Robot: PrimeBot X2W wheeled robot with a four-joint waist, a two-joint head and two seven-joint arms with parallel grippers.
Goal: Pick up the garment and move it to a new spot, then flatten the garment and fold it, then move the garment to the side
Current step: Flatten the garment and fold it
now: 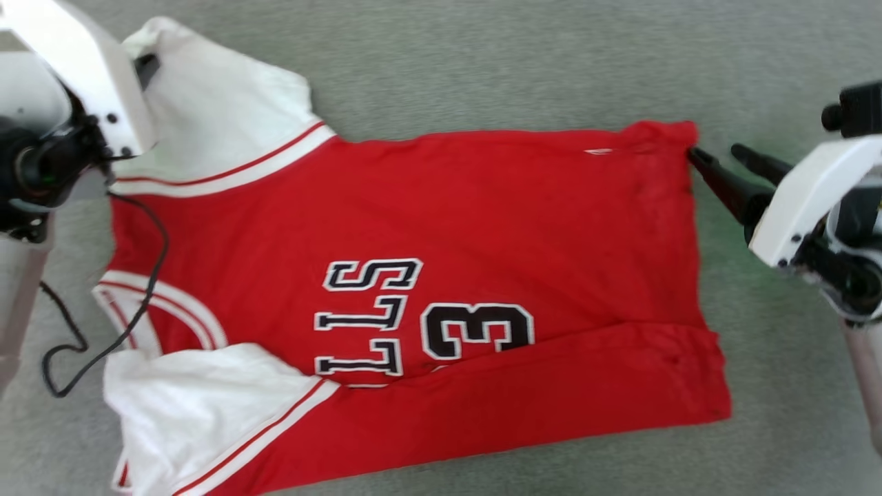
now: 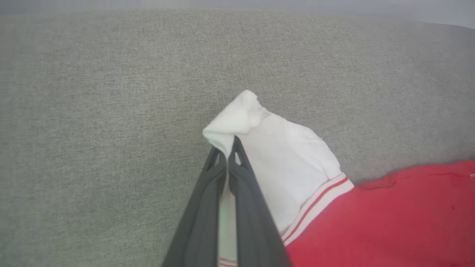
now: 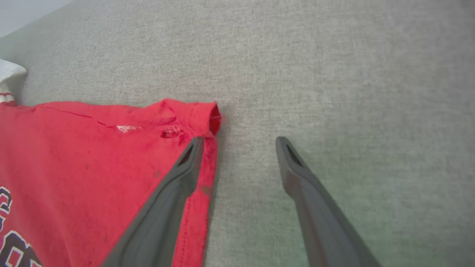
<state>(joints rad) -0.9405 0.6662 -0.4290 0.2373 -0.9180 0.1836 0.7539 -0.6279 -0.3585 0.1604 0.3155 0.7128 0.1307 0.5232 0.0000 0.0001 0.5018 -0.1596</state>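
A soft grey cloth [image 1: 482, 62] with a fine weave is lying flat and spreading out wide, even light is falling on it, and a pale plain strip [image 3: 22, 11] is showing past its far edge.

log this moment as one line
garment: spread on grey surface | left gripper: shut on white sleeve | right gripper: open, straddling hem corner

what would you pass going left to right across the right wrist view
white sleeve tip → red garment → first finger of the open right pincer, at the hem edge → strip of grey surface → second finger → more grey surface
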